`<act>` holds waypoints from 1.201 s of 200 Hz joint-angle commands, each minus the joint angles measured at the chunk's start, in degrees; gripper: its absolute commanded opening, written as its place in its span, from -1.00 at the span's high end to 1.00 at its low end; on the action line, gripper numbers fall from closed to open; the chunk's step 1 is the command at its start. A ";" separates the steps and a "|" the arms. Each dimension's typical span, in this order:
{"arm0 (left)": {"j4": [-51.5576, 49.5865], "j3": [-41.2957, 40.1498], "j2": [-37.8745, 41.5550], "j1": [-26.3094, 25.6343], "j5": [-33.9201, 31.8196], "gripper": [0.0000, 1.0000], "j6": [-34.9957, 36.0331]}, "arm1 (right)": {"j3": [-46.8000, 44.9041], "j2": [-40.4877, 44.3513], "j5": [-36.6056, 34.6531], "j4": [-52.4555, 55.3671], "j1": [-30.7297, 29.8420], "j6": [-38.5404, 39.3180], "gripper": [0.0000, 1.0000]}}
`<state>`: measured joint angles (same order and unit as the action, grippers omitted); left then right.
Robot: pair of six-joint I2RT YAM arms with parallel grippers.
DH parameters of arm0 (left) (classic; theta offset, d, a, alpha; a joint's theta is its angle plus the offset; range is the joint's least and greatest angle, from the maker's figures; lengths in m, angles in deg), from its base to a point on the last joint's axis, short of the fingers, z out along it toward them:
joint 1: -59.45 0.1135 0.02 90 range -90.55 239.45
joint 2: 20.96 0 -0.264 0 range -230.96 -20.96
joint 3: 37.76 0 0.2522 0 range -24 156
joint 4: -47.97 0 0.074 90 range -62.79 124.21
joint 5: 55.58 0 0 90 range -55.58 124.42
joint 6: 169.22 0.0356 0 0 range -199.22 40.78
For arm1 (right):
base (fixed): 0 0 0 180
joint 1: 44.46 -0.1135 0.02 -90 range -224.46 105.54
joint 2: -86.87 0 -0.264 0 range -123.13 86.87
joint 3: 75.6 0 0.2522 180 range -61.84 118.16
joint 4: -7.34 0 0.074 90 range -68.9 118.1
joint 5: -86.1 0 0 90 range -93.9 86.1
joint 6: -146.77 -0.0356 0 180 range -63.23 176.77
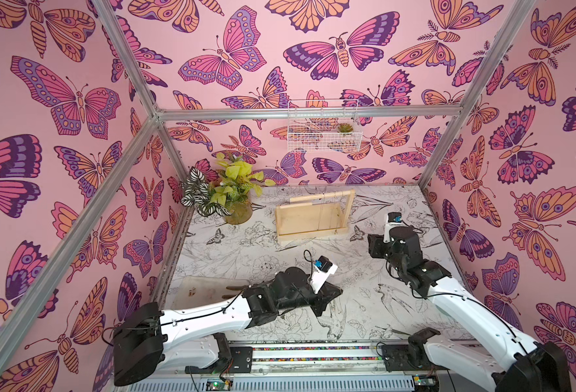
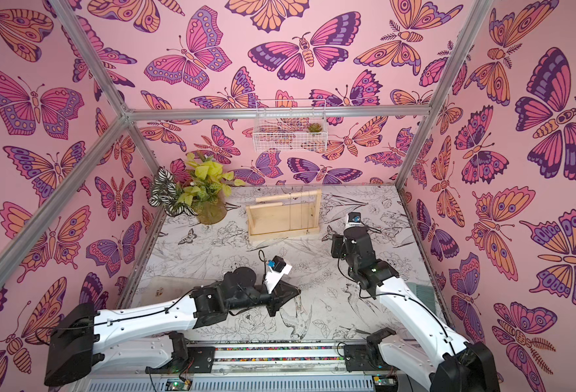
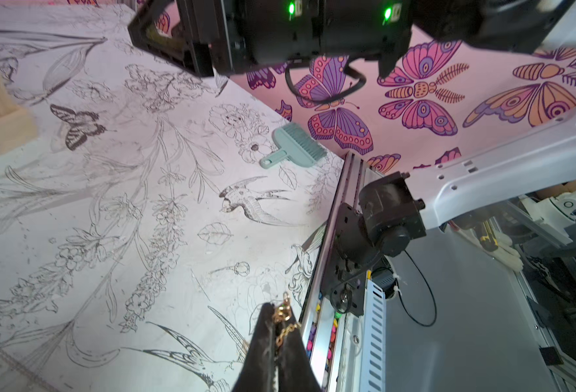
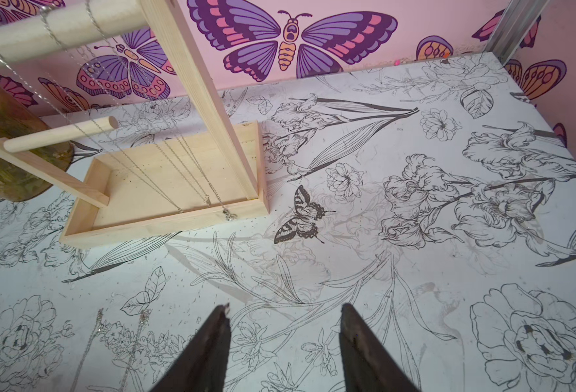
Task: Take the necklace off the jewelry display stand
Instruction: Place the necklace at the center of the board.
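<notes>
Left gripper (image 3: 270,310) pinches the gold necklace (image 3: 288,331), off the stand (image 1: 296,220) at twelve o'clock; right gripper (image 4: 284,310) half open, empty; silver chains (image 4: 228,214) left.

Light is bright, soft and even, with a pink tint off the walls (image 1: 76,163). The wooden stand (image 1: 300,220) throws only a faint shadow onto the table (image 1: 245,244). Both top views stretch toward their edges, wide-angle. In the left wrist view the left gripper (image 3: 274,307) is blurred up close, its gold necklace (image 3: 284,325) glinting, and two green lamps (image 3: 291,7) flare. In the right wrist view the plant pot (image 4: 4,142) is smeared.
</notes>
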<state>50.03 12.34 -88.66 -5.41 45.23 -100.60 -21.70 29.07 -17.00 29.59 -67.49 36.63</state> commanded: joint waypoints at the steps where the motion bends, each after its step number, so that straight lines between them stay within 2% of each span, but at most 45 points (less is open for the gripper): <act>1: 2.64 -2.32 -1.21 -1.81 -3.62 1.00 -1.96 | -0.40 1.88 -1.13 1.48 -0.26 -0.52 -0.10; 36: 6.55 -3.87 -4.63 -2.02 -6.58 0.99 -1.49 | -0.72 1.99 0.11 1.96 -0.26 -1.00 -0.09; 50: 8.15 -3.60 -9.01 -1.89 -7.80 0.93 0.05 | -0.92 2.00 1.24 2.06 -0.26 -1.75 -0.08; 82: 9.36 -0.42 -17.22 -0.56 -6.10 0.77 2.59 | -1.90 1.52 2.35 1.65 -0.45 -2.00 -0.06; 111: 11.84 1.26 -22.23 2.06 -4.89 0.75 3.73 | -2.51 1.28 2.45 1.63 -0.44 -1.50 -0.06; 148: 12.04 4.78 -26.23 6.84 -1.73 0.75 5.08 | -3.65 0.07 4.12 0.63 -0.51 -1.85 -0.05; 179: 11.62 8.31 -29.41 10.31 1.23 0.92 5.49 | -4.30 -1.46 6.74 -0.26 -1.74 -3.21 0.00; 194: 11.15 8.98 -29.61 11.87 1.28 0.94 4.83 | -3.59 -2.37 7.16 1.32 -4.22 -3.58 0.00; 203: 10.57 8.58 -28.63 12.95 -0.02 0.73 4.19 | -3.00 -2.66 5.78 3.42 -6.71 -4.00 0.00; 218: 9.55 6.87 -24.91 14.35 -3.08 0.54 3.92 | -2.33 -2.67 5.37 6.96 -10.48 -6.78 0.00; 228: 7.35 6.10 -21.91 15.25 -6.27 0.34 3.52 | -1.81 -2.74 4.37 10.22 -13.19 -8.90 0.02; 240: 3.48 6.06 -18.40 16.51 -8.06 0.09 3.15 | -0.85 -3.50 1.91 15.07 -16.44 -11.49 0.10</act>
<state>58.84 19.42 -113.97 9.06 42.08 -96.65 -25.30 26.49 -12.00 35.12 -79.10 30.95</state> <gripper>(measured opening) 0.375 0.477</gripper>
